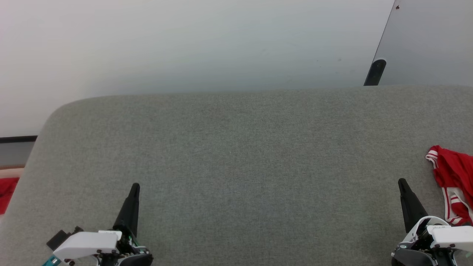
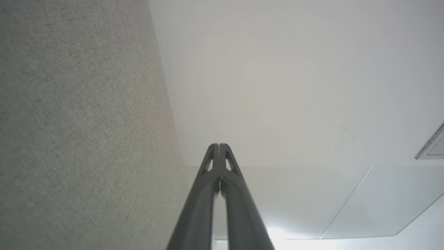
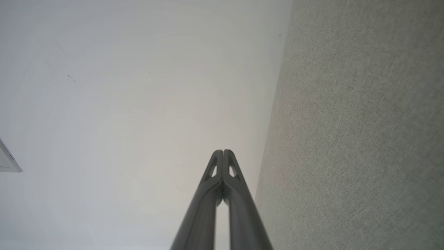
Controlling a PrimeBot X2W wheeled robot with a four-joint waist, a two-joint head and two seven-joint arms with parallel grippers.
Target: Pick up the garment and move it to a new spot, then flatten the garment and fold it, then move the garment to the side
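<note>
Head view | garment crumpled, red, white-striped trim | left hand, right hand pinched closed, empty

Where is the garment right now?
In the head view the garment lies bunched at the far right edge of the grey padded surface, just to the right of the right claw.
</note>
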